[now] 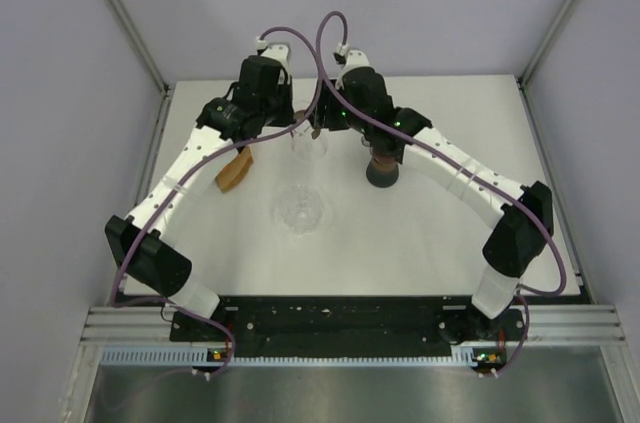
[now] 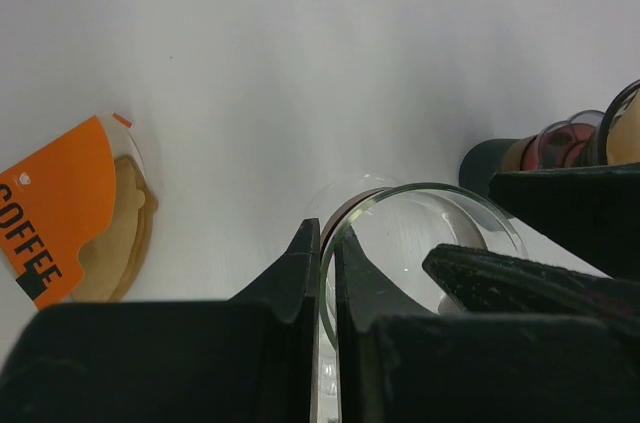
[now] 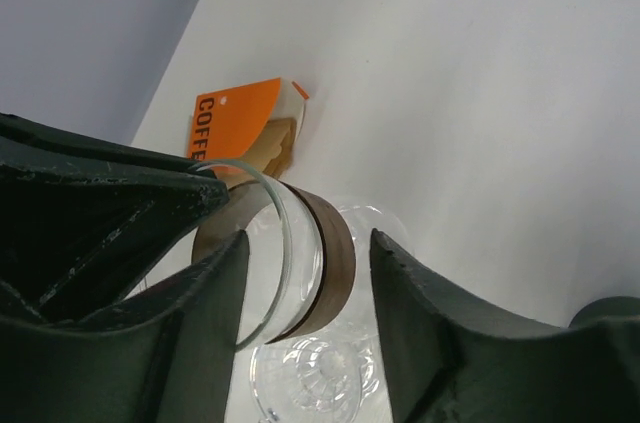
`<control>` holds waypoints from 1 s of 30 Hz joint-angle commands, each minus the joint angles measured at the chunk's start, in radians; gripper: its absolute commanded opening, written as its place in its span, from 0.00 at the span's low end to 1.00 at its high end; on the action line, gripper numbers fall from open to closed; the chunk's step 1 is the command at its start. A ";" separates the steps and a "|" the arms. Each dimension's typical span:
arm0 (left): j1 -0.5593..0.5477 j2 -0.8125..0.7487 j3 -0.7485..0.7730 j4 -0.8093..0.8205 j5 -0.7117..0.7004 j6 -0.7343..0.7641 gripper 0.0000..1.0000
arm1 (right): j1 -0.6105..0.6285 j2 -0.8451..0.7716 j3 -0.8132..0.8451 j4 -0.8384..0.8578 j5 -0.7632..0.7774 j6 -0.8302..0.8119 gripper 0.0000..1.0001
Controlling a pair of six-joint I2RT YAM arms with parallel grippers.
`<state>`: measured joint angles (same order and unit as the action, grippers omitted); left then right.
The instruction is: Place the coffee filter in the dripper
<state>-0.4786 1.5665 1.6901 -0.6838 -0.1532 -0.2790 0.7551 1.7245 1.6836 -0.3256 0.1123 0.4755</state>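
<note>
An orange packet marked COFFEE lies on the white table with brown paper coffee filters showing at its open end; it also shows in the top view and the right wrist view. The clear ribbed glass dripper sits on the table, below the jaws in the right wrist view. My left gripper is shut on the rim of a glass carafe with a brown collar. My right gripper is open, with a finger on each side of that collar.
A dark-based cylinder with a brown top stands right of the carafe, under the right arm. Grey walls enclose the white table on the left, back and right. Both arms meet over the table's far middle.
</note>
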 commanded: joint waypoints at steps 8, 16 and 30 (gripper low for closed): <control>-0.020 -0.028 0.072 0.013 -0.003 0.006 0.00 | 0.000 0.092 0.076 -0.013 -0.017 -0.054 0.11; -0.014 -0.054 0.080 -0.019 0.041 -0.015 0.10 | 0.000 0.035 0.067 -0.013 -0.045 -0.170 0.00; 0.047 -0.105 0.109 -0.063 0.205 0.027 0.68 | 0.000 -0.058 -0.002 0.008 -0.066 -0.201 0.00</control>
<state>-0.4740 1.5230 1.7321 -0.7650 -0.0273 -0.2626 0.7582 1.7790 1.6642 -0.3702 0.0593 0.3058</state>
